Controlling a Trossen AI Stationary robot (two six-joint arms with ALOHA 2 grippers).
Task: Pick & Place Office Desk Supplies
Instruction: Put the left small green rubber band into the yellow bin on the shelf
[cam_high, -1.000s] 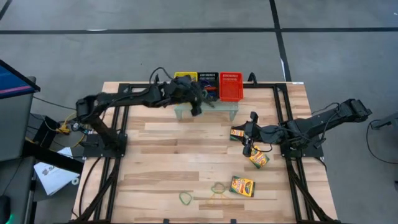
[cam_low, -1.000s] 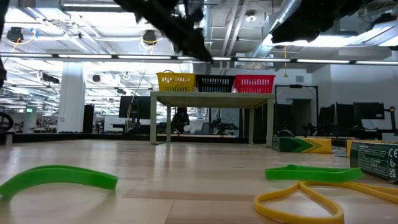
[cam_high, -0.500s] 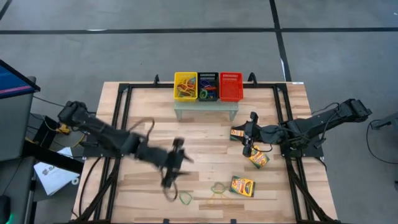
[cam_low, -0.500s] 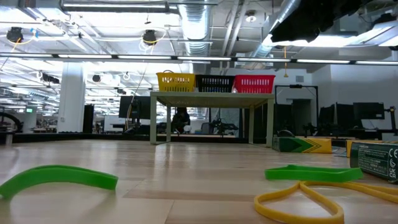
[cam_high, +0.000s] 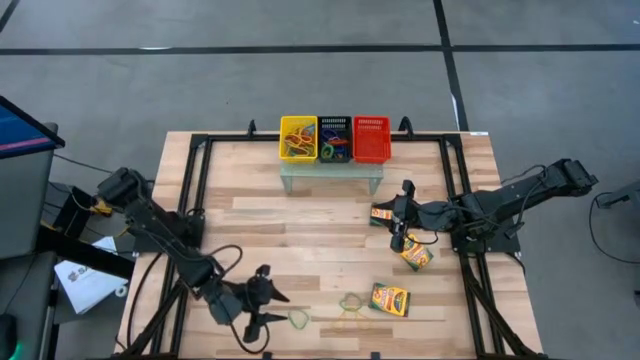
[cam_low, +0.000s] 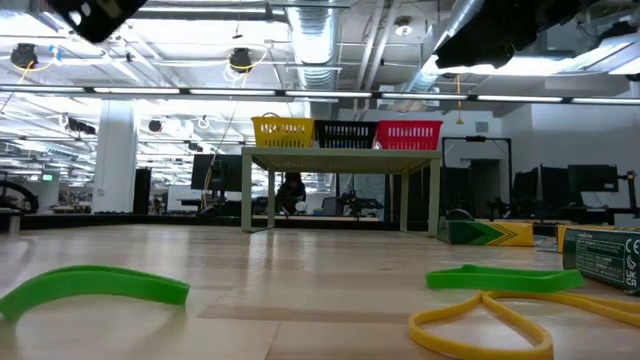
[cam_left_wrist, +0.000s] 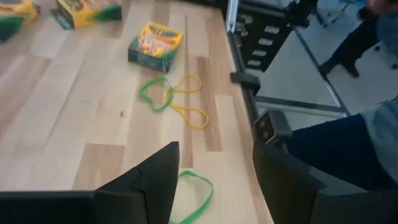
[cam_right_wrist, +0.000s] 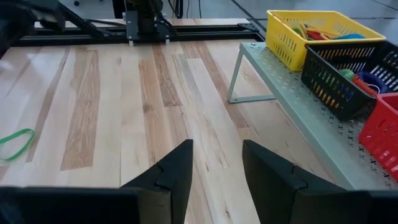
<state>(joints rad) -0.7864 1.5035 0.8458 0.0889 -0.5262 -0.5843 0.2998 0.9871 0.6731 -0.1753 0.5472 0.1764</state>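
Observation:
My left gripper (cam_high: 275, 309) is open and empty near the table's near edge, just left of a green rubber band (cam_high: 298, 319) that lies flat on the wood. In the left wrist view that band (cam_left_wrist: 194, 194) shows between my open fingers (cam_left_wrist: 214, 180). Another green band (cam_high: 351, 301) and a yellow band (cam_high: 350, 320) lie flat further right. Three yellow-and-green crayon boxes (cam_high: 389, 299) (cam_high: 416, 254) (cam_high: 383, 214) lie flat on the right half. My right gripper (cam_high: 400, 216) is open and empty beside the farthest box.
Yellow (cam_high: 298, 138), black (cam_high: 335, 138) and red (cam_high: 371, 138) mesh baskets stand on a small grey shelf (cam_high: 331, 170) at the far edge; the yellow and black ones hold rubber bands. A person (cam_left_wrist: 348, 143) stands beyond the table's near edge. Bare wood lies mid-table.
My left arm has swung from the baskets at the far edge across the table to the near edge, ending beside the green rubber band. Its fingers stand open now. The bands and crayon boxes have stayed where they were.

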